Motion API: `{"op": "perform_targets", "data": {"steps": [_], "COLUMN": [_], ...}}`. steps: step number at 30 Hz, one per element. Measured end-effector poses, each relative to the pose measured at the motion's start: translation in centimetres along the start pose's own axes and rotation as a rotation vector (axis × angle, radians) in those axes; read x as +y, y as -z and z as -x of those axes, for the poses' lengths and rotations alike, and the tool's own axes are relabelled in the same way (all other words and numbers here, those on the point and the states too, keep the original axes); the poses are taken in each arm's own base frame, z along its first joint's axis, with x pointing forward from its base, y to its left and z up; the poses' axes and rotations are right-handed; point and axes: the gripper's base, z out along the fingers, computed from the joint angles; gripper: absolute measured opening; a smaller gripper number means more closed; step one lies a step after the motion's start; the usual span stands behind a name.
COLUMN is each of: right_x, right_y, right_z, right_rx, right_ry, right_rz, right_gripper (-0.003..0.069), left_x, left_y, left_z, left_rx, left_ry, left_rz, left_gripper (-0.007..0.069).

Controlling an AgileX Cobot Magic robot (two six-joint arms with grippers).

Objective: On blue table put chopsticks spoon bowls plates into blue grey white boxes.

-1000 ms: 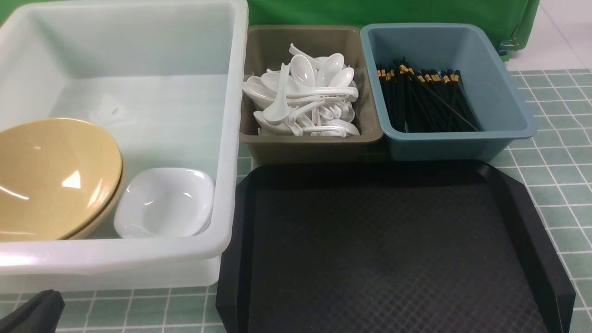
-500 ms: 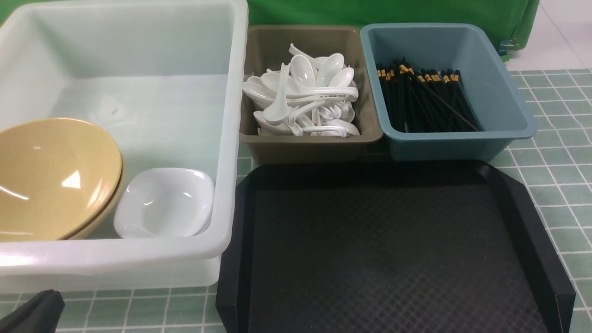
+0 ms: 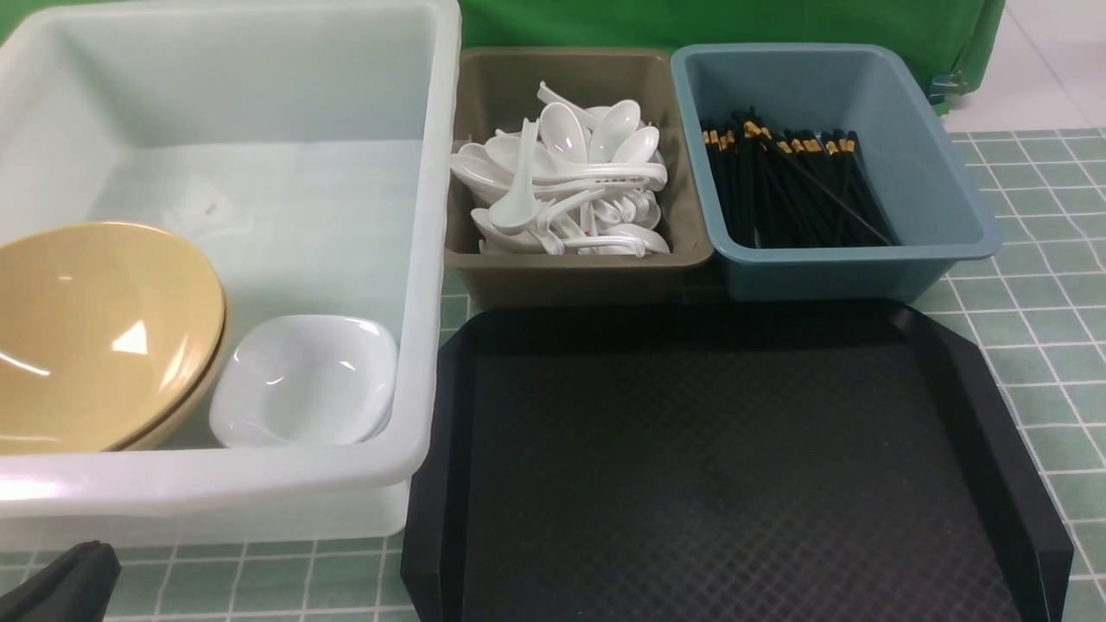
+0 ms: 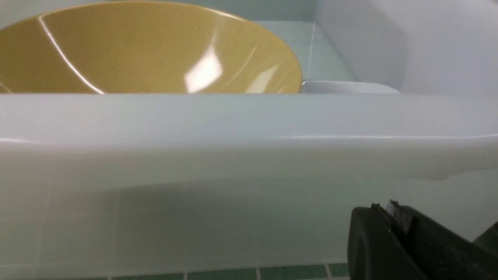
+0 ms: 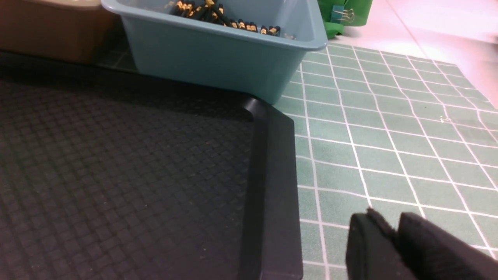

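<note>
Nothing has moved: boxes (image 3: 579, 276) behind the black tray (image 3: 734, 466) stay filled (sorting looks done); left tool (image 4: 393, 217) and right tool (image 5: 397, 229) clenched, empty.

I log the blue table (image 3: 1037, 345), teal grid cloth. Directly on it: black tray (image 3: 734, 466) as landmark; white box (image 3: 259, 501) left of the tray; olive-grey box (image 3: 579, 276) and blue box (image 3: 829, 272) just beyond it.
</note>
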Motion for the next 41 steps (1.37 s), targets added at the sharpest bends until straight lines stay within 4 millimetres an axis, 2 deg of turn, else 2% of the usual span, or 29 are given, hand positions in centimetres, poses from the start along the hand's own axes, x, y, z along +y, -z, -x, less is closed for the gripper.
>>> {"op": "perform_targets", "data": {"steps": [41], "right_x": [0.00], "right_y": [0.00], "right_z": [-0.01], "right_rx": [0.001], "right_ry": [0.000], "right_rz": [0.000], "right_gripper": [0.0178], "left_x": [0.00], "left_y": [0.00], "left_z": [0.00], "left_rx": [0.000], "left_ry": [0.000], "left_rz": [0.000], "left_gripper": [0.0003]}}
